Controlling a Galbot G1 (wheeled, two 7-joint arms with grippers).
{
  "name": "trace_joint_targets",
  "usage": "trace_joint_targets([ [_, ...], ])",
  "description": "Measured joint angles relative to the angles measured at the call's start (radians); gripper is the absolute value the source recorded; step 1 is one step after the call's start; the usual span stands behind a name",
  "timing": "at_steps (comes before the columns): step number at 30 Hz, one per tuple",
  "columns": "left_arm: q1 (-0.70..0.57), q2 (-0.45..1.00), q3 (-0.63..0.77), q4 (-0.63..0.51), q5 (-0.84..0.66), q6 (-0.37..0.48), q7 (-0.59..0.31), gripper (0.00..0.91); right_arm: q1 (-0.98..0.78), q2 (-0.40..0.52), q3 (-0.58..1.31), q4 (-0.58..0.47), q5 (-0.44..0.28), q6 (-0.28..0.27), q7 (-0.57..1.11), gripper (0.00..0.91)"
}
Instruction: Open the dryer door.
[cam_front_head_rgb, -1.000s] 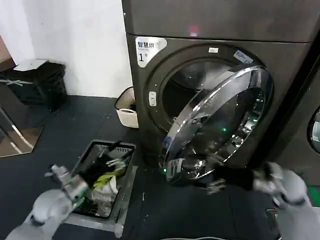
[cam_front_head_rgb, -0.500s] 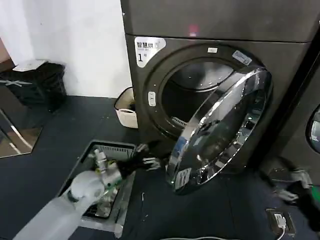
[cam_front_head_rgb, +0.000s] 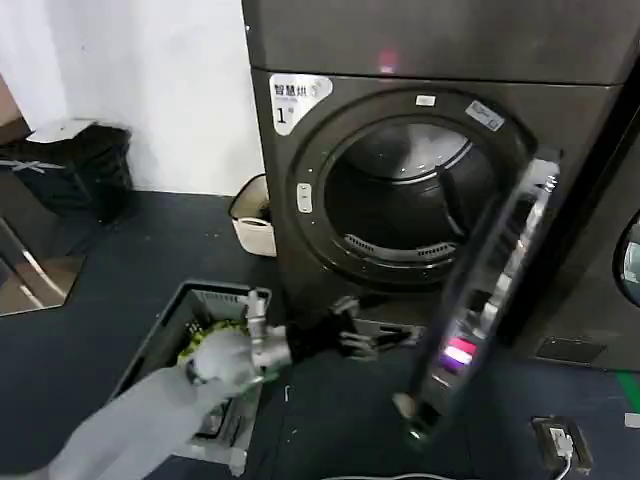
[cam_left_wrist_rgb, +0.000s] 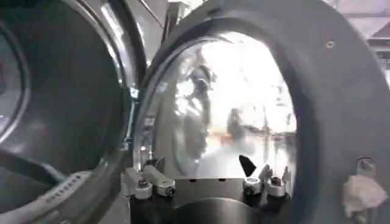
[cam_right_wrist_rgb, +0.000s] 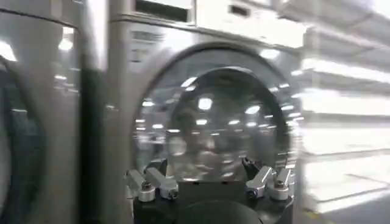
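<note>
Swung wider than before, the dryer door (cam_front_head_rgb: 487, 290) was seen edge-on just beyond the left claw (cam_front_head_rgb: 372, 340), whose fingers were spread and empty below the dryer (cam_front_head_rgb: 300, 255) mouth; the right claw (cam_right_wrist_rgb: 210, 181) was likewise spread, holding nothing.

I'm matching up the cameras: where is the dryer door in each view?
Head view: dryer door swung open, seen edge-on, right of the drum mouth.
Left wrist view: its dark inner side and glass, close up.
Right wrist view: a shut round door, apparently the neighbouring machine's, not this one.
Shared landmark: the drum mouth, beside the door in head and left wrist views.
</note>
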Motion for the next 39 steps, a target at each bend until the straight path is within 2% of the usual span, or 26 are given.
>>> trace_joint_targets([
  [2, -0.034, -0.023, 0.043, 0.011, -0.005, 0.000, -0.012, 0.907, -0.007, -0.007, 0.044, -0.008, -0.019, 0.017, 0.019, 0.907],
  [5, -0.082, -0.065, 0.107, 0.035, 0.006, -0.010, -0.036, 0.907, -0.019, -0.020, 0.111, -0.023, -0.051, 0.013, 0.044, 0.907],
  [13, -0.192, -0.198, 0.207, 0.118, 0.006, -0.009, -0.092, 0.907, -0.069, -0.047, 0.276, -0.058, -0.043, -0.038, 0.067, 0.907],
  [21, -0.264, -0.327, 0.250, 0.207, 0.013, -0.009, -0.128, 0.907, -0.088, -0.046, 0.370, -0.055, -0.044, -0.099, 0.124, 0.907],
  [28, -0.286, -0.436, 0.270, 0.296, 0.059, -0.020, -0.155, 0.907, -0.103, -0.058, 0.422, -0.068, -0.045, -0.091, 0.127, 0.907],
  [39, -0.319, -0.585, 0.285, 0.416, 0.171, -0.038, -0.253, 0.907, -0.113, -0.068, 0.453, -0.086, -0.046, -0.074, 0.134, 0.907],
])
